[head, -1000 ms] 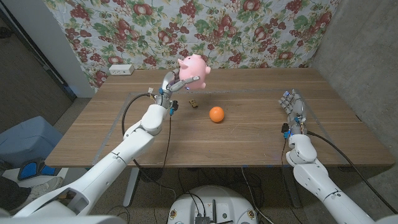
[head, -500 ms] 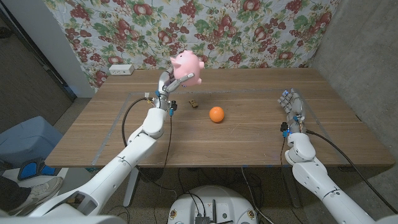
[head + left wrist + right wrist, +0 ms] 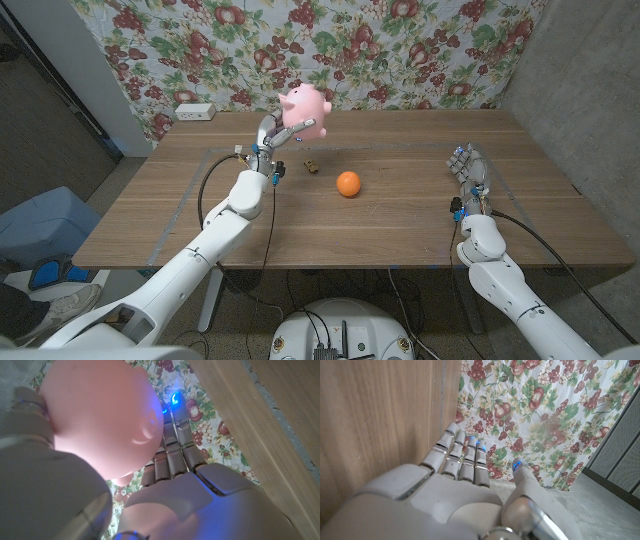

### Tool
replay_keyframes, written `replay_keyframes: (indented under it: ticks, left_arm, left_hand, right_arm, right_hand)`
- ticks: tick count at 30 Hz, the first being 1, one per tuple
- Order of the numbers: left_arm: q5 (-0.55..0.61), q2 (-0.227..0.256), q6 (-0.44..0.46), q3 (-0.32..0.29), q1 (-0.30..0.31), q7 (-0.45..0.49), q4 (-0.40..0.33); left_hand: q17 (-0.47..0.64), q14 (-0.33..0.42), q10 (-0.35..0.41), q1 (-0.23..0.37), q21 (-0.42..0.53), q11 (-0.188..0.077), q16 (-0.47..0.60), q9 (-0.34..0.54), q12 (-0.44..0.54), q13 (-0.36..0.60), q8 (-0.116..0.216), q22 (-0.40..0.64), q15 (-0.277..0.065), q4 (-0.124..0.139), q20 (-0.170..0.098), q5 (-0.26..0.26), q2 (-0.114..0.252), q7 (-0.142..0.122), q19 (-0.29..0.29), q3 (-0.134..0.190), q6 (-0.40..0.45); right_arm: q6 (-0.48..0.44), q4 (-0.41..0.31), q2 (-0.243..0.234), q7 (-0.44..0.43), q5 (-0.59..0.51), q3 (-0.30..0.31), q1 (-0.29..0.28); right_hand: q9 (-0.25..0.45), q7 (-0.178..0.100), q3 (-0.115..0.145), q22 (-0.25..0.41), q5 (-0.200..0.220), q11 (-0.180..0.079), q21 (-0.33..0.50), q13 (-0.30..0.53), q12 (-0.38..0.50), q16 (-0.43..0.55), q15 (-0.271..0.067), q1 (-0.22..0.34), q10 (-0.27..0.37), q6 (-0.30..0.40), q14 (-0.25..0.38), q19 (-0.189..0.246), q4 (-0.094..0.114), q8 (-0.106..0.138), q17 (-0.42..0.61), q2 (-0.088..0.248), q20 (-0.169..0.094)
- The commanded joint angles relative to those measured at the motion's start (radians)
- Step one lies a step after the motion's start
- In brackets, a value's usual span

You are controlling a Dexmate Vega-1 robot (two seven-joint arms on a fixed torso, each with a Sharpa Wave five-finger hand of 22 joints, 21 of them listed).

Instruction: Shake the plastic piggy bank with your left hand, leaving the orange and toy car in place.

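- Up above the far-left part of the wooden table [image 3: 400,215], the left hand [image 3: 275,138] holds the pink plastic piggy bank [image 3: 304,110] clear of the surface, in front of the floral cloth [image 3: 400,50] that hangs behind.
- The left wrist view shows the same grasp close up — the piggy bank [image 3: 102,415] fills the space beside the left hand [image 3: 190,495], with a thumb pressed against 1 side and the straight fingers [image 3: 177,440] running along the other.
- The toy car [image 3: 312,166] sits on the table below and slightly right of the raised bank, small and dark; its details are too small to tell.
- The orange [image 3: 347,183] rests on the table just right and near of the toy car, apart from it.
- Over at the table's right side the right hand [image 3: 468,170] holds nothing — it stands with its fingers pointing toward the far edge.
- In the right wrist view the right hand [image 3: 465,485] has its fingers [image 3: 462,455] straight and close together, the thumb set slightly apart, beside the table's wood.
- A white power strip [image 3: 194,111] lies at the far-left corner of the table.
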Motion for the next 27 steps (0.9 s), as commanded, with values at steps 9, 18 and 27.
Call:
replay_keyframes:
  ticks: [9,18,27]
  left_arm:
    - [-0.016,0.153,0.343,0.106,-0.137,-0.251,-0.102]
    - [-0.015,0.160,0.352,0.123,-0.159,-0.270,-0.094]
    - [-0.020,0.154,0.331,0.119,-0.156,-0.255,-0.080]
  left_hand:
    - [0.004,0.275,0.300,0.538,0.010,-0.288,-0.001,0.007,-0.001,0.002,0.004,0.000,-0.349,0.003,-0.150,0.007,0.475,-0.175,-0.029,0.176,0.424]
    - [0.005,0.275,0.299,0.538,0.012,-0.288,-0.003,0.008,-0.004,0.004,0.003,0.000,-0.349,0.003,-0.150,0.007,0.474,-0.175,-0.030,0.178,0.424]
    - [0.006,0.277,0.299,0.538,0.014,-0.288,-0.004,0.008,-0.006,0.006,0.001,0.000,-0.349,0.003,-0.151,0.007,0.473,-0.175,-0.030,0.180,0.425]
  right_arm:
    - [0.013,0.009,0.009,-0.006,-0.003,-0.002,0.002]
    - [0.009,0.018,0.011,-0.002,0.002,-0.003,0.011]
    - [0.006,0.030,0.012,0.002,0.000,-0.009,0.023]
  right_hand:
    - [0.003,-0.001,0.006,0.002,0.006,0.000,0.004,0.006,0.002,-0.003,-0.001,0.005,0.006,0.009,0.007,0.001,-0.001,0.000,0.001,-0.001,0.001]
    - [0.003,0.000,0.007,0.002,0.006,0.000,0.004,0.006,0.003,-0.003,-0.001,0.005,0.007,0.010,0.008,0.001,-0.001,0.000,0.002,-0.001,0.001]
    - [0.003,0.000,0.007,0.002,0.006,-0.001,0.004,0.007,0.003,-0.003,-0.001,0.006,0.007,0.011,0.008,0.001,-0.001,0.000,0.002,-0.001,0.001]
